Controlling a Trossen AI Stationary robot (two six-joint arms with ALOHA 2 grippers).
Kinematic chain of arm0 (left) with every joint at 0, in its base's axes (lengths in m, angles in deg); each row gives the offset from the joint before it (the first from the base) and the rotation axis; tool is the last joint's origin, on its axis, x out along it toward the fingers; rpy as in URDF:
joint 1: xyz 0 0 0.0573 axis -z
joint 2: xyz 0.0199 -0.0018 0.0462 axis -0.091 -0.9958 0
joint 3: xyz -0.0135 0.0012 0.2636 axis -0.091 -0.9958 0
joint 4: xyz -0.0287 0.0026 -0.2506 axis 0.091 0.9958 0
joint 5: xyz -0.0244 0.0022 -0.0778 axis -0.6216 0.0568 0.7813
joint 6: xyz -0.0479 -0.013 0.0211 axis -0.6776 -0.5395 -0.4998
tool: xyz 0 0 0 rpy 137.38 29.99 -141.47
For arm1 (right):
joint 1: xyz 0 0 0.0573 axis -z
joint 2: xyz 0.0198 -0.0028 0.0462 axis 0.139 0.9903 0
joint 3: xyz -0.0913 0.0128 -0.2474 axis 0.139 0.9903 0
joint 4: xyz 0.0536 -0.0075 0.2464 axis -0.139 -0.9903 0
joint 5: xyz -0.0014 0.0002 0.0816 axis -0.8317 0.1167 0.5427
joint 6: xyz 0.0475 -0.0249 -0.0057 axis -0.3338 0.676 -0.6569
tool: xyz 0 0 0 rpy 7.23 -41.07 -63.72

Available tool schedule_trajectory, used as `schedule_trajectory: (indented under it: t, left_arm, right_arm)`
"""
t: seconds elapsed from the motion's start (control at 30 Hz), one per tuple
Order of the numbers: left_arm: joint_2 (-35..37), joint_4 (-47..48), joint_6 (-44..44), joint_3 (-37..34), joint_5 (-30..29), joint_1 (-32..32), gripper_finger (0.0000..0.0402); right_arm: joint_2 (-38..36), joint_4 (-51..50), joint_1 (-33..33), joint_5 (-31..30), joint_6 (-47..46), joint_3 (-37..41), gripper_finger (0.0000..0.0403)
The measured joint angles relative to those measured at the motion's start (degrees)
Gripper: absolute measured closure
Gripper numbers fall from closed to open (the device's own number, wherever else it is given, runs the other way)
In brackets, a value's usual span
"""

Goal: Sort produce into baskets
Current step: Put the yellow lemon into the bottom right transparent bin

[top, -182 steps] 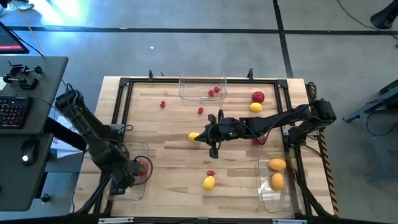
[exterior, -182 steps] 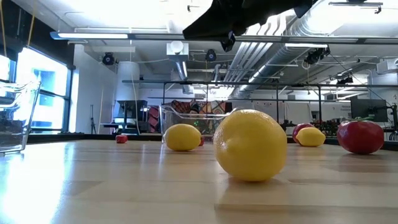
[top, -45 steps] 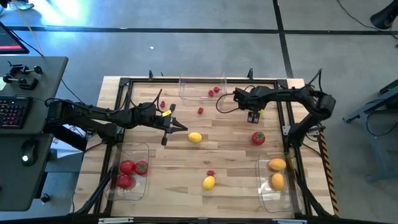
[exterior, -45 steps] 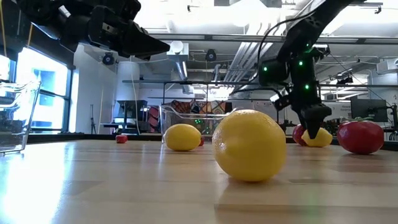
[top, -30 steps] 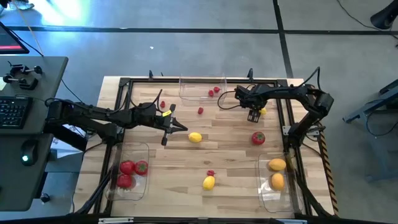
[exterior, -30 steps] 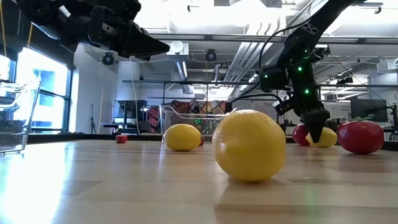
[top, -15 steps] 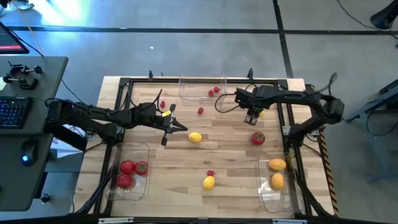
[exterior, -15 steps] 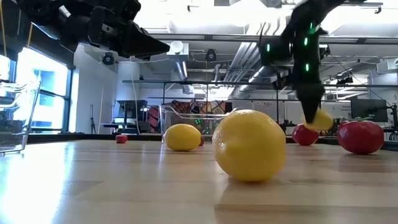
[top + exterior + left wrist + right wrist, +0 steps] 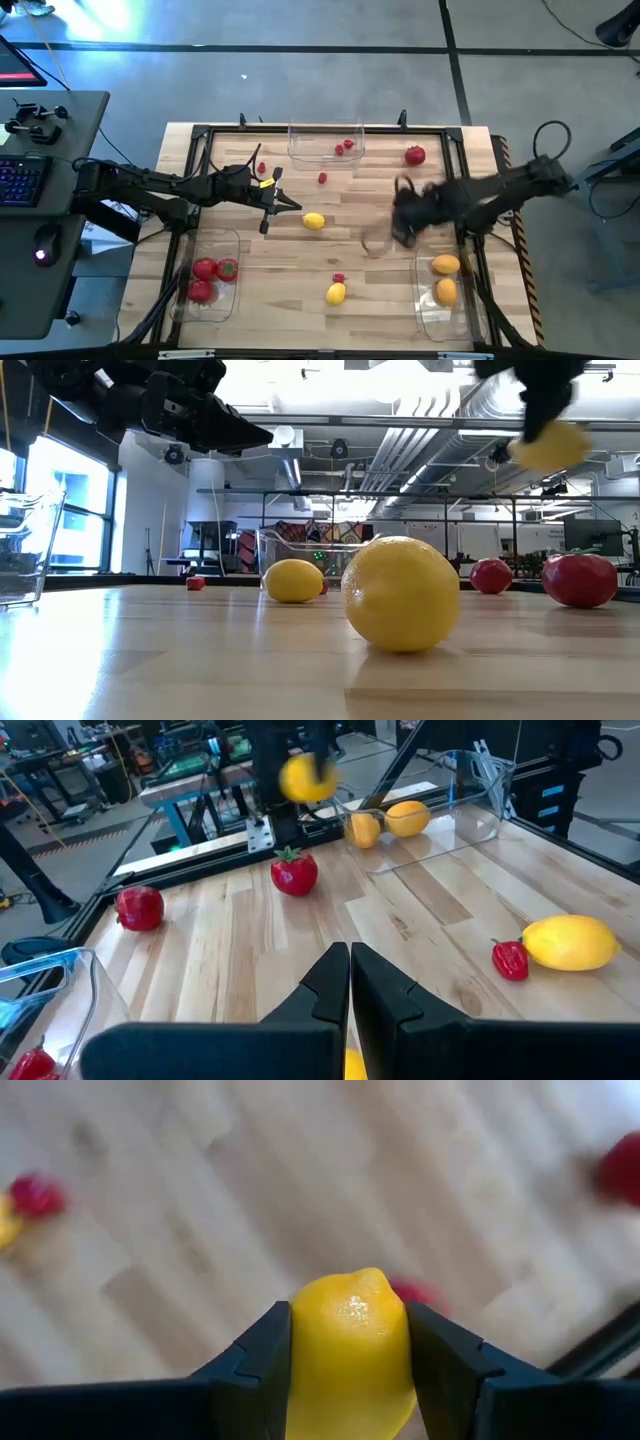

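Note:
My right gripper point(image 9: 350, 1330) hangs above the table's right half point(image 9: 404, 218), shut on a yellow lemon point(image 9: 350, 1342); the low view shows that lemon point(image 9: 548, 444) high in the air. My left gripper point(image 9: 287, 206) is shut with nothing in it, left of centre, beside another lemon point(image 9: 314, 221) that lies on the wood. A third lemon point(image 9: 336, 293) and a berry point(image 9: 339, 278) lie near the front. A tomato point(image 9: 414, 155) sits at the far right. Three clear baskets stand at the far edge point(image 9: 300, 150), near left point(image 9: 236, 240) and near right point(image 9: 424, 300). My right gripper pinches the lemon by its two long sides point(image 9: 300, 1342) between its two fingers. One pointed end of the lemon point(image 9: 352, 1280) sticks out past the fingertips. The fingers point down from above, and the lemon is lifted clear of the table.
The near left basket holds tomatoes point(image 9: 205, 270), the near right one orange lemons point(image 9: 445, 265), the far one berries point(image 9: 345, 146). Two loose berries point(image 9: 261, 168) point(image 9: 322, 178) lie at the far left. A black metal frame point(image 9: 200, 135) runs around the table.
My right gripper has shut on the lemon at the far right, lifted it clear of the table and swung fast toward the near edge, over the table's right half. The tomato there is now hidden under it.

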Motion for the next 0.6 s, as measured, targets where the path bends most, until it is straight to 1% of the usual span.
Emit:
schedule_trajectory:
  t: [0.2, 0.27, 0.33, 0.4, 0.47, 0.53, 0.6]
  left_arm:
    - [0.0, 0.3, 0.0, 0.0, 0.0, 0.0, 0.0399]
    - [0.0, 0.3, 0.0, 0.0, 0.0, 0.0, 0.0399]
    - [0.0, 0.3, 0.0, 0.0, 0.0, 0.0, 0.0399]
    - [0.0, 0.3, 0.0, 0.0, 0.0, 0.0, 0.0399]
    - [0.0, 0.3, 0.0, 0.0, 0.0, 0.0, 0.0399]
    - [0.0, 0.3, -0.1, 0.0, 0.0, 0.0, 0.0399]
    - [0.0, 0.3, -0.5, 0.0, 0.0, 0.0, 0.0399]
  right_arm:
    - [0.1, -1.0, -20.6, 1.3, -28.2, 0.0, 0.0259]
    - [0.5, -1.5, -26.8, 0.3, -38.0, 0.0, 0.0259]
    - [1.4, -1.5, -31.8, -1.6, -47.7, 1.3, 0.0259]
    - [2.5, -1.5, -34.8, -1.3, -56.0, 3.9, 0.0259]
    - [3.7, -1.4, -36.5, 1.0, -60.7, 6.9, 0.0259]
    - [4.4, -0.2, -37.1, 2.9, -63.2, 10.1, 0.0259]
    - [4.4, 3.5, -36.9, 2.9, -63.5, 12.9, 0.0259]
